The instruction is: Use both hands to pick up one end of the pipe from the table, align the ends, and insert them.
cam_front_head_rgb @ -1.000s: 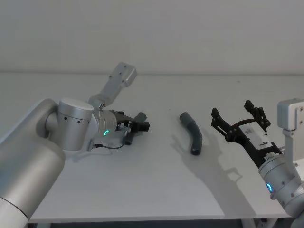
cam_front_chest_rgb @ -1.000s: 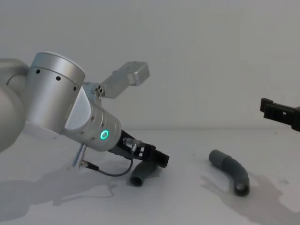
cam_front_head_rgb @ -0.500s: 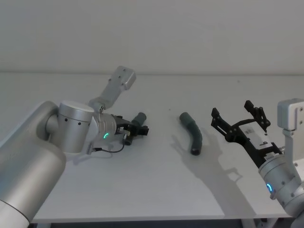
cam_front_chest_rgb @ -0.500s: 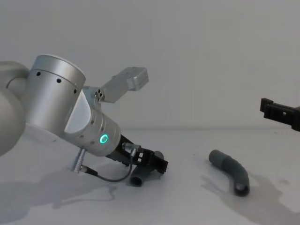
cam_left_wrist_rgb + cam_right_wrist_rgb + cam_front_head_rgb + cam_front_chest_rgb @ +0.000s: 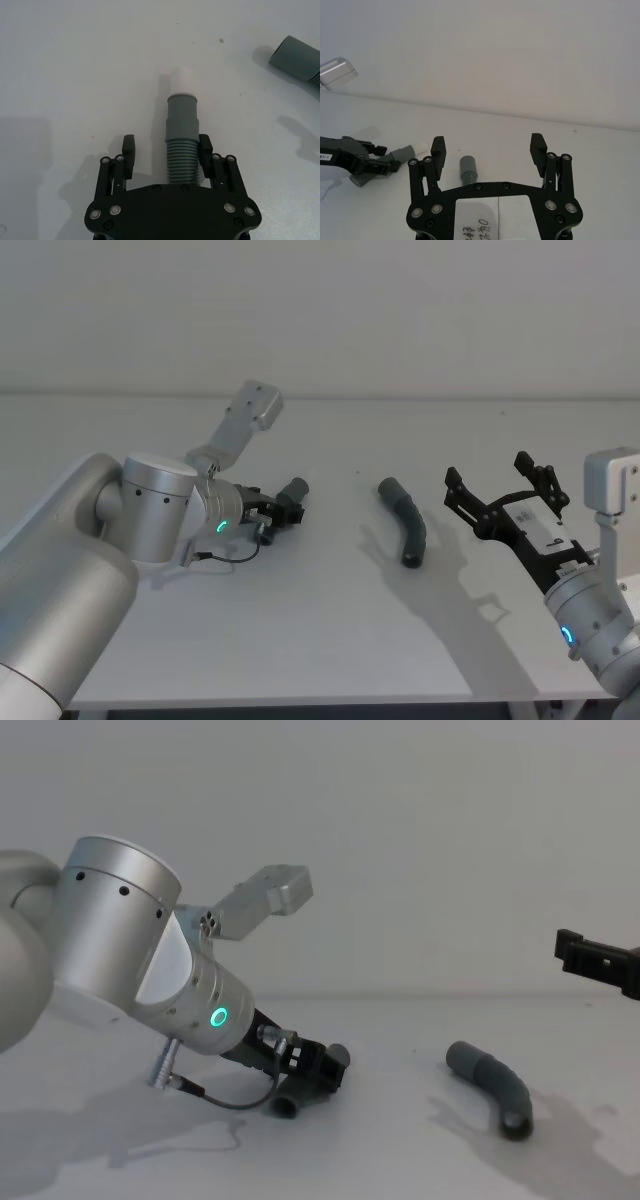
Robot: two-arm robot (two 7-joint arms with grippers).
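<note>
One grey pipe piece [image 5: 182, 135] with a whitish tip lies on the table [image 5: 330, 620] between the fingers of my left gripper [image 5: 166, 147]. One finger [image 5: 204, 150] touches it; the other finger [image 5: 129, 152] stands apart, so the gripper is open around it. In the head view this piece [image 5: 293, 492] is at centre left with the left gripper [image 5: 280, 510] low over it. The other bent pipe piece [image 5: 405, 520] lies free at the centre. My right gripper [image 5: 487, 472] hovers open to its right, and in the right wrist view the gripper [image 5: 488, 146] faces that piece [image 5: 468, 170].
A thin cable [image 5: 225, 555] loops on the table beside the left wrist. The left arm's grey camera block [image 5: 250, 412] sticks up behind the gripper. The table's front edge [image 5: 300, 702] runs close below both arms.
My left gripper has drawn back a little along its pipe piece and dropped lower. The piece shifted slightly. The right arm and the centre piece have not moved.
</note>
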